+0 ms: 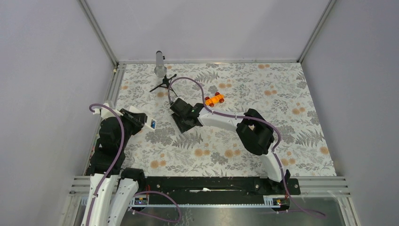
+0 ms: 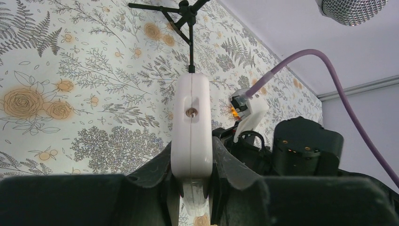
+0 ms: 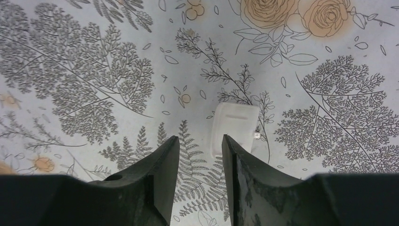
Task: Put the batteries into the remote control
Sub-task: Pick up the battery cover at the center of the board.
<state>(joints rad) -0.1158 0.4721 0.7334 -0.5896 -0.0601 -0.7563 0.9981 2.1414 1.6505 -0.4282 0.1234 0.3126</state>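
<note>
White remote (image 2: 190, 113) pinched tight in left gripper (image 2: 192, 157); right gripper (image 3: 200, 139) half-open, empty, beside loose cover (image 3: 235, 120). Next: fetch batteries, unseen.

Wht remote (image 2: 190, 127), orange car (image 1: 214, 99), floral tbl (image 1: 211, 146)

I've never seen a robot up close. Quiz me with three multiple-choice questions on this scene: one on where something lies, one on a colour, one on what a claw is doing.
1. Where is the small white cover?
A in a bowl
B flat on the flowered table, by the right claw
C on a shelf

2. What colour is the toy car?
A orange
B green
C purple

3. What is the left claw doing?
A gaping empty
B gripping a cloth
C shut on the remote control

Answers: B, the right wrist view shows it lying at that claw's tip; A, the top view shows it orange; C, the white handset sits clamped edge-on in it.
</note>
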